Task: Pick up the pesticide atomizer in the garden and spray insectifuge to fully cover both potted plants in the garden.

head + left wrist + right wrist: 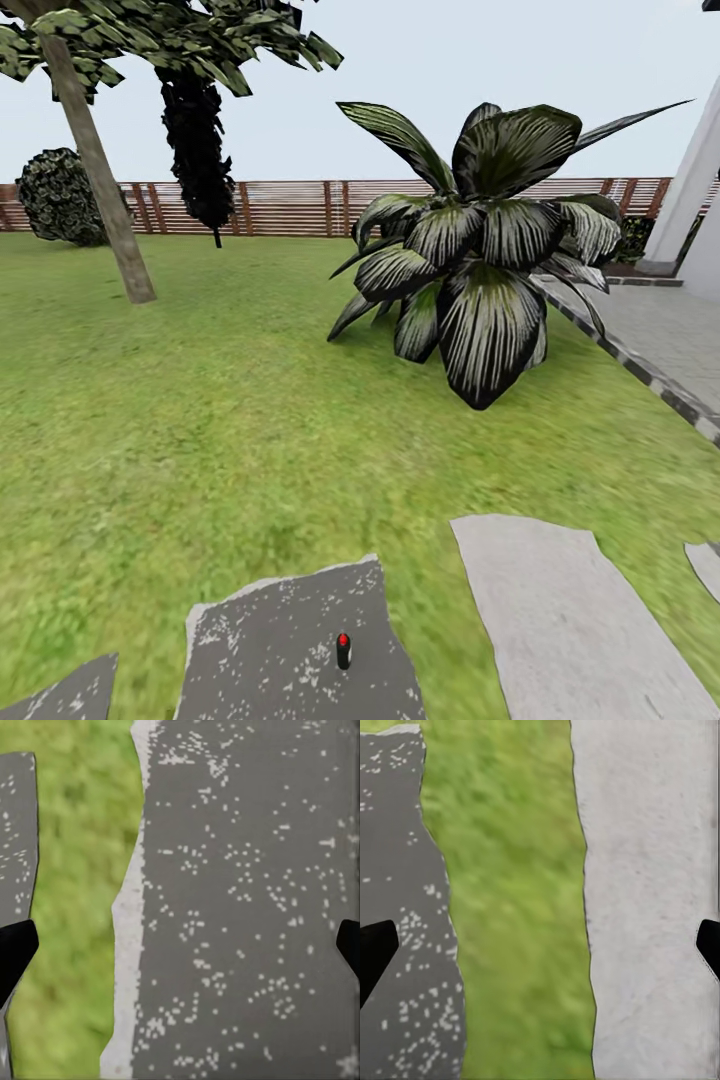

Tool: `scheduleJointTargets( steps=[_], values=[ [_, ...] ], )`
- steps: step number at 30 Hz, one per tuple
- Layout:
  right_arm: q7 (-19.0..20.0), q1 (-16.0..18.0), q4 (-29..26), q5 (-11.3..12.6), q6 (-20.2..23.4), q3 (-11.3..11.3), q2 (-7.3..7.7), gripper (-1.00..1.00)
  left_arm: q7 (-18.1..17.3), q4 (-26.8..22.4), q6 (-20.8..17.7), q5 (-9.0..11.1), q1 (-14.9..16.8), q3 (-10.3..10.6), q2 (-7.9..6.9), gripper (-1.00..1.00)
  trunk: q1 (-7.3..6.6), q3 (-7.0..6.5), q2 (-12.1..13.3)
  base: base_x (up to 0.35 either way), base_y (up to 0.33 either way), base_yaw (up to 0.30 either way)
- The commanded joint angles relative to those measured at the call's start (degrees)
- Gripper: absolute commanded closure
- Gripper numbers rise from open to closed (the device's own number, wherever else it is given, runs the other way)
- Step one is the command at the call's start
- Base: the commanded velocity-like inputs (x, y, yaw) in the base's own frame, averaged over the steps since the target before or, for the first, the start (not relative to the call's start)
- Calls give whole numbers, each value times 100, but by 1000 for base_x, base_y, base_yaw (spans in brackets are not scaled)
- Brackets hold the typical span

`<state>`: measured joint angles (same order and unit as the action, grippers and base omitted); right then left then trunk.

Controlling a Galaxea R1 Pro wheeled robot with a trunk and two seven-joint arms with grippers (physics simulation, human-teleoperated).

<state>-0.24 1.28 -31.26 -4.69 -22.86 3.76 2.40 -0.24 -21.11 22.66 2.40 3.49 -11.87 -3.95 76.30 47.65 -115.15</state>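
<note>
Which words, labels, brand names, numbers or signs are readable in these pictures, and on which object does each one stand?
None: no text can be read.
The pesticide atomizer on the dark stone slab shows a red spot, but any label is too small to read.
The fence carries no sign.

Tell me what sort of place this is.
A simulated garden, it seems: green lawn, grey stone slabs set in it, a brown slatted fence, and a big striped-leaf bush.

Flat even daylight, shadowless, soft blurry textures
</note>
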Motion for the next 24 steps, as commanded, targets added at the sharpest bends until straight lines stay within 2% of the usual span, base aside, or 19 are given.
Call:
scheduleJointTargets(
  steps=[1,13,24],
  values=[
    [-2,4,6,-49,-17,19,-3,-100,-3,2,17,24,3,4,0,-100,0,5,-2,45,-261,0],
    [-2,4,12,-47,-16,19,-3,-100,-3,2,19,30,3,-13,0,-100,0,5,-2,9,-274,22],
    [-2,4,15,-50,-16,19,-3,-100,-3,7,14,32,3,-30,0,-100,0,5,-2,0,-278,249]
  ],
)
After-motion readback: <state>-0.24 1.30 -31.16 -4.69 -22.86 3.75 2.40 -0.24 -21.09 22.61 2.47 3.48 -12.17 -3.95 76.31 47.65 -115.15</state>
